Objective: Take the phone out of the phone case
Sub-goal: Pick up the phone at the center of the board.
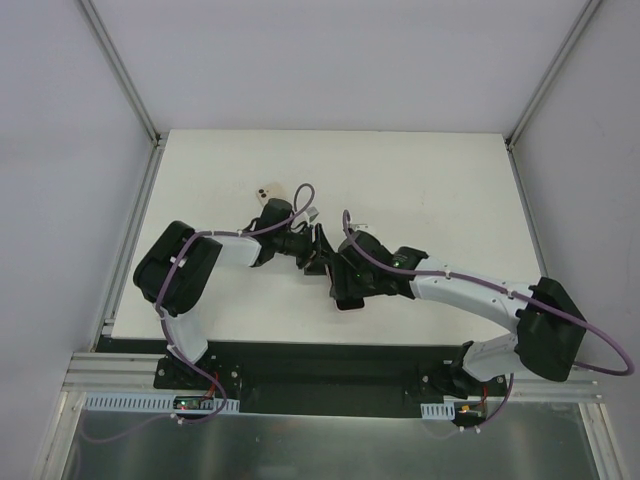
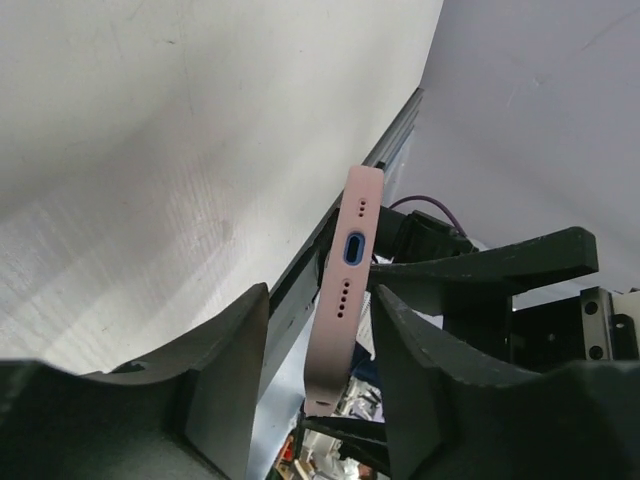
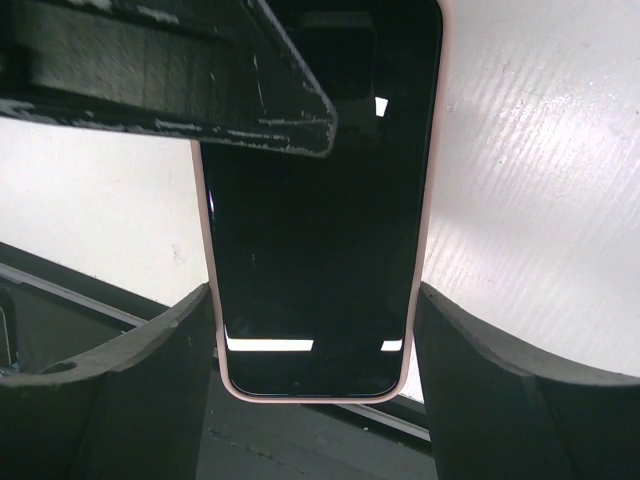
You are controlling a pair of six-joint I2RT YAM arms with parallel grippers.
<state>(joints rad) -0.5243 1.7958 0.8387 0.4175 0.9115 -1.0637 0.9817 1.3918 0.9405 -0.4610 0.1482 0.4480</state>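
A phone with a dark screen (image 3: 315,220) sits in a pink case (image 3: 425,200) and is held off the white table. My right gripper (image 3: 312,295) is shut on the phone's long sides at one end. My left gripper (image 2: 320,295) straddles the other end's thickness, where the case's port edge (image 2: 350,280) shows. Its right finger (image 2: 420,370) is close to the case. Its left finger (image 2: 230,380) stands apart with a clear gap. The right finger crosses the screen in the right wrist view (image 3: 200,70). In the top view the grippers (image 1: 308,248) (image 1: 335,265) meet mid-table and hide part of the phone.
A small pink-beige item with two dark dots (image 1: 268,192) lies on the table (image 1: 420,190) behind the left wrist; what it is I cannot tell. White walls enclose the table on three sides. Purple cables loop over both wrists.
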